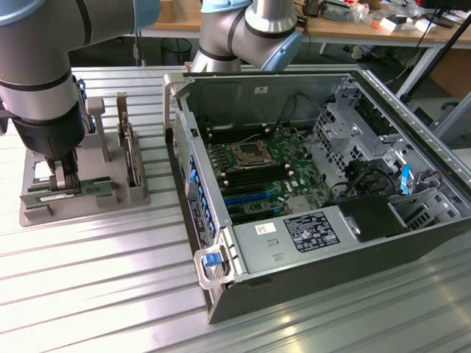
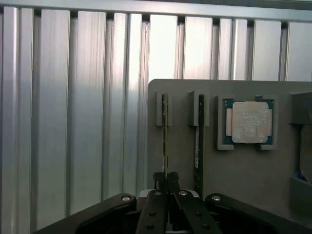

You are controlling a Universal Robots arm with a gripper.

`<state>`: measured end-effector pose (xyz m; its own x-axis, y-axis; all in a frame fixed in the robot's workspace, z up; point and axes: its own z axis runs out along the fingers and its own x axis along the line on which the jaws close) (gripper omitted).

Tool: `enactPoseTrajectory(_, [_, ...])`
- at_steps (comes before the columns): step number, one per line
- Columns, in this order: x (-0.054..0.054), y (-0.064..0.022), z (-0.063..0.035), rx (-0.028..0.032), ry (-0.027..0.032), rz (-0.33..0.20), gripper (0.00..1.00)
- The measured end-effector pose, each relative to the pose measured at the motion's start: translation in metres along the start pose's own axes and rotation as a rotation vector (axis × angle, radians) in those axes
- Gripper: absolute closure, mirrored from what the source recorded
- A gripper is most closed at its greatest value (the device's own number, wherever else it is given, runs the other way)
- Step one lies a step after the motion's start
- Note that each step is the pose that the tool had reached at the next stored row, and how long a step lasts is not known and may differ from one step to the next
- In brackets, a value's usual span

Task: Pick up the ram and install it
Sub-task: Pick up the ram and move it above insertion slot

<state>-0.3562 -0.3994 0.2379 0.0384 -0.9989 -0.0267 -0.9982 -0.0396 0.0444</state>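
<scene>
- Gripper (image 2: 165, 178) first: pinched all but fully shut on the upper edge of the ram (image 2: 165, 139), down at nine o'clock in the exterior view, over the grey holder (image 2: 243, 170).
- Ram on its long edge in one of the holder's slots, not visibly lifted clear. Second ram (image 2: 200, 136) just beside it in the neighbouring slot, CPU (image 2: 249, 122) flat in its own recess further along.
- Slip risk, as a judgement: narrow fingertips on a thin, smooth board. Liable to pivot or slide out of the pinch if caught away from mid-length. Hard to tell from here how well centred.
- Snag risk: with any tilt on the way up, likely binding in the slot guides, perhaps dragging the whole holder across the aluminium table (image 1: 88, 279).
- Knock risk: broad gripper body close to the second ram, so sideways drift enough to nudge or unseat it.
- Damage risk: clamping on the small chips rather than bare board, with possible cracking or lifted solder.
- Further off: open computer case (image 1: 331, 272) at three o'clock from the holder, with long narrow memory slots (image 1: 250, 179) either side of the CPU socket (image 1: 246, 153). Little tolerance there. A slight twist in the grip means a missed slot, scraped contacts, or a board half seated at one end. Case wall and loose cables close by, so also a chance of clipping them.
</scene>
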Motion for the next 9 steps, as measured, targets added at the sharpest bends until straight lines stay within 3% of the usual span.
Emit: enactPoseTrajectory(9, [-0.0003,0.0005,-0.0108,0.0002,0.0001,0.0,0.88])
